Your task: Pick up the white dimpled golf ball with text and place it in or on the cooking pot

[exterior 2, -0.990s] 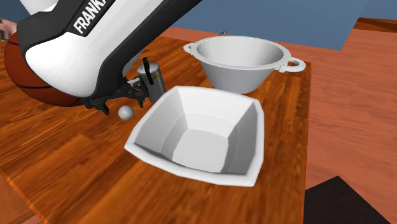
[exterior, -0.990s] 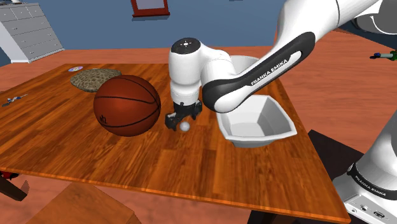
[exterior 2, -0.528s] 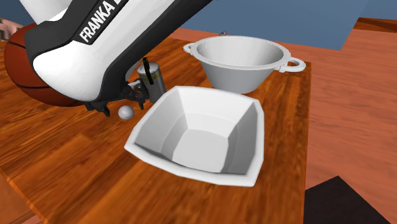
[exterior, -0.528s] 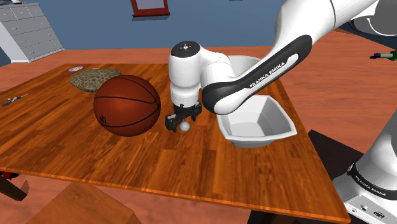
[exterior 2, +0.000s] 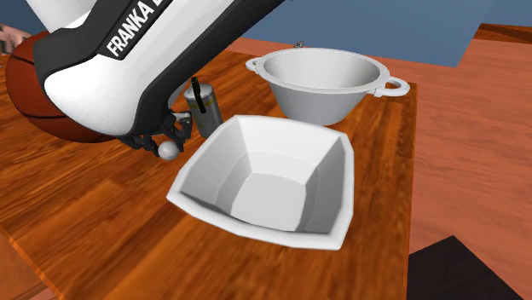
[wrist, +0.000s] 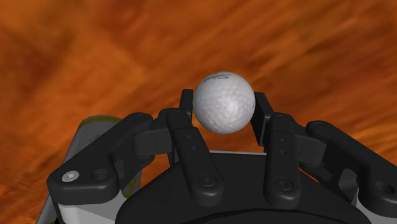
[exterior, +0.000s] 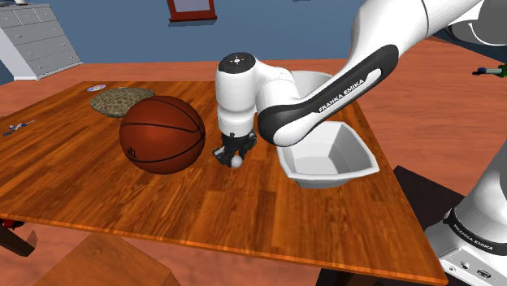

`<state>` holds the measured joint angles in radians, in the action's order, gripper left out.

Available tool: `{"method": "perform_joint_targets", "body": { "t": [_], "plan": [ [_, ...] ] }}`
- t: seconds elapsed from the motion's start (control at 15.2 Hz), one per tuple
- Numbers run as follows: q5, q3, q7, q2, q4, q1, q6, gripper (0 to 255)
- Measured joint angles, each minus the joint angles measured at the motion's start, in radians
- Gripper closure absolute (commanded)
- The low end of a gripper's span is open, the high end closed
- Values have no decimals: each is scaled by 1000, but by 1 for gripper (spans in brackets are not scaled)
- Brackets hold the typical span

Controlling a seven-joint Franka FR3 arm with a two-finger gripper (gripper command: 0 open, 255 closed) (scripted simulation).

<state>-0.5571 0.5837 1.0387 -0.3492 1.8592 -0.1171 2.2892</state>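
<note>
Gripper (wrist: 223, 108) — all black, two-fingered — clenched on the white dimpled golf ball (wrist: 222, 98), at the reddish-brown wooden table (exterior: 244, 211), near the white angular bowl (exterior 2: 209, 175).

A wooden counter (exterior: 97, 191) stands on a reddish floor (exterior: 439, 122). Against the blue wall (exterior: 122, 32), pale drawers (exterior: 36, 36) at ten o'clock, a red-framed picture (exterior: 192, 8) at twelve.

Text (wrist: 218, 77) on golf ball (wrist: 224, 105) illegibly small

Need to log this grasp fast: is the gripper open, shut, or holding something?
Gripper: shut on the white dimpled golf ball, clasping it from both sides.
</note>
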Motion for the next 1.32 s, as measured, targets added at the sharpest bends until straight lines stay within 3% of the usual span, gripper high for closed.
{"method": "perform_joint_targets", "body": {
  "t": [0.33,1.32],
  "plan": [
    [11,5,-9,10,-3,4,-11,255],
    [107,41,-98,90,-98,24,-157,255]
  ]
}}
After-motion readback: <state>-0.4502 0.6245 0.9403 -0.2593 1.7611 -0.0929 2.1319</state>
